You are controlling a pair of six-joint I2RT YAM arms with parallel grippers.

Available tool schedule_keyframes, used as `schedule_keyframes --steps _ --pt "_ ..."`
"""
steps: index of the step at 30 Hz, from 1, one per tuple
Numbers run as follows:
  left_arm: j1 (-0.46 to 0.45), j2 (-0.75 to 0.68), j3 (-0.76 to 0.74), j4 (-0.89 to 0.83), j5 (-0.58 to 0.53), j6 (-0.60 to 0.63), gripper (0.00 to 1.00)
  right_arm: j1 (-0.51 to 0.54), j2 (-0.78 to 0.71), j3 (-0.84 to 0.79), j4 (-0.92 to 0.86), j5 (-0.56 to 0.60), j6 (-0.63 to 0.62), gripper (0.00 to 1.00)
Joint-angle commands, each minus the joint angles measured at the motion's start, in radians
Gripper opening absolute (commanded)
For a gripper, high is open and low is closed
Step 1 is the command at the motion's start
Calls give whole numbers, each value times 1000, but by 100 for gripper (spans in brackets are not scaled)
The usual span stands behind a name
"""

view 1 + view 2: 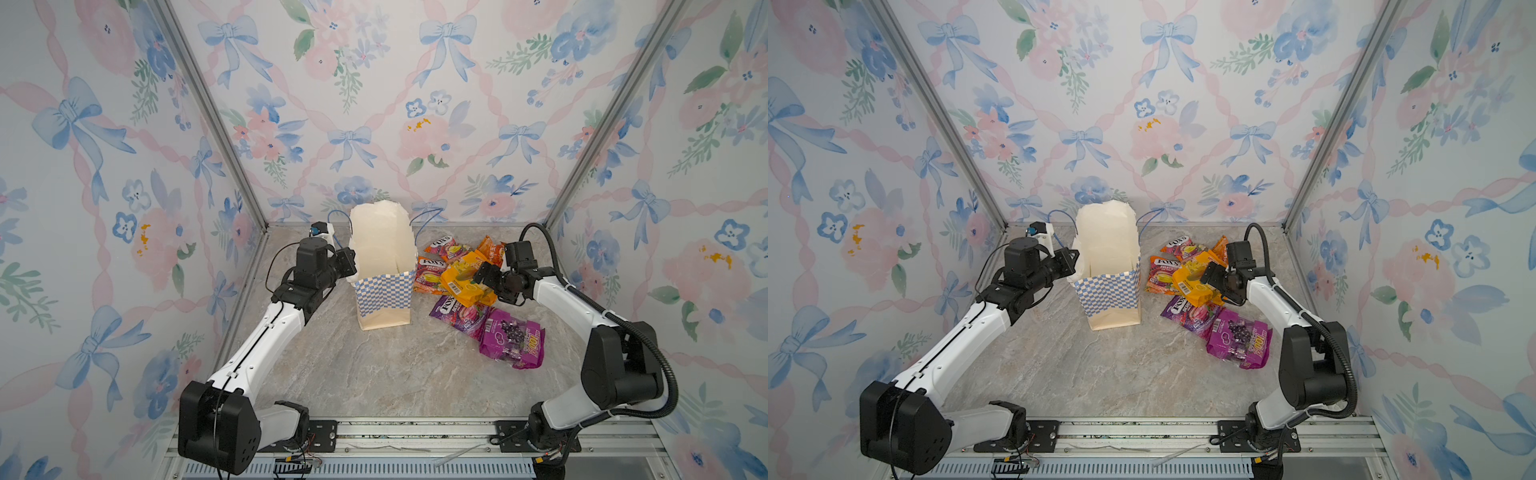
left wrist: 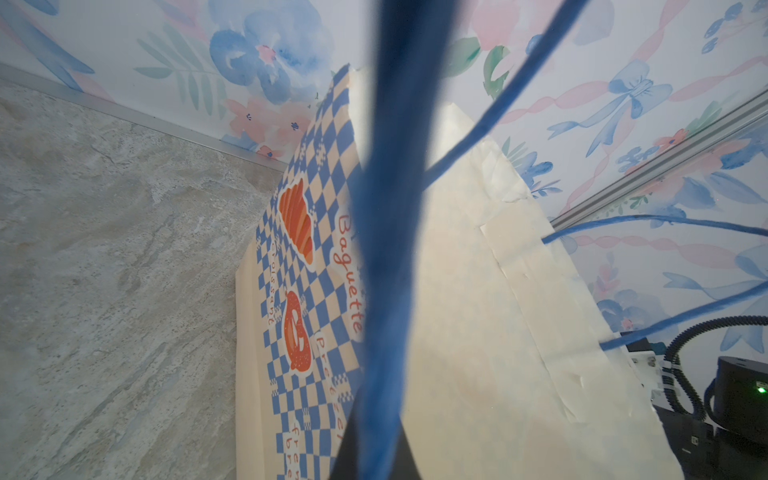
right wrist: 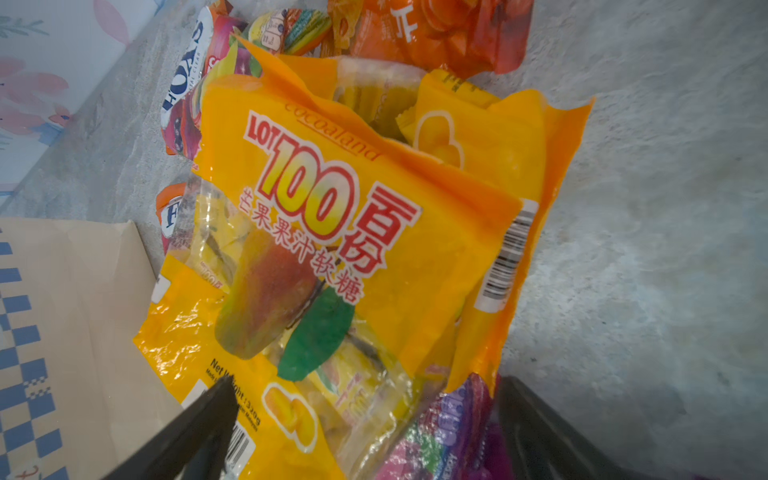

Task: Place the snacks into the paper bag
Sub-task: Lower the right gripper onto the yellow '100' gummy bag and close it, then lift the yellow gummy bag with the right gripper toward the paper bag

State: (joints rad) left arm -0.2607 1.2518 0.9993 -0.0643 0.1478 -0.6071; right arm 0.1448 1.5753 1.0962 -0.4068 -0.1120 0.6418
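The paper bag stands upright and open-topped at the middle of the table. My left gripper is at its upper left rim. In the left wrist view the left gripper is shut on the bag's blue cord handle. The snacks lie in a pile right of the bag: a yellow mango pack on top, Fox's packets, an orange chip bag and a magenta grape pack. My right gripper is open, its jaws either side of the yellow pack's near end.
The floral back wall stands close behind the bag, and side walls close in both arms. A metal rail runs along the front edge. Bare marble tabletop lies in front of the bag. The bag's side stands near the pile.
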Motion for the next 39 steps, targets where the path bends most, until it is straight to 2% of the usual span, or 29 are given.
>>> schedule_keyframes --steps 1,18,26,33,39 --pt "9 -26 -19 23 8 -9 0 1 17 -33 24 -61 53 97" --pt "16 -21 -25 32 21 -18 0 28 99 -101 219 -221 150 99" --pt "22 -22 -33 34 21 -19 0 37 148 -107 283 -244 184 98" --pt "23 -21 -33 38 24 -21 0 32 147 -119 310 -248 196 85" --pt "26 -19 -39 44 31 -22 0 30 138 -116 306 -250 188 67"
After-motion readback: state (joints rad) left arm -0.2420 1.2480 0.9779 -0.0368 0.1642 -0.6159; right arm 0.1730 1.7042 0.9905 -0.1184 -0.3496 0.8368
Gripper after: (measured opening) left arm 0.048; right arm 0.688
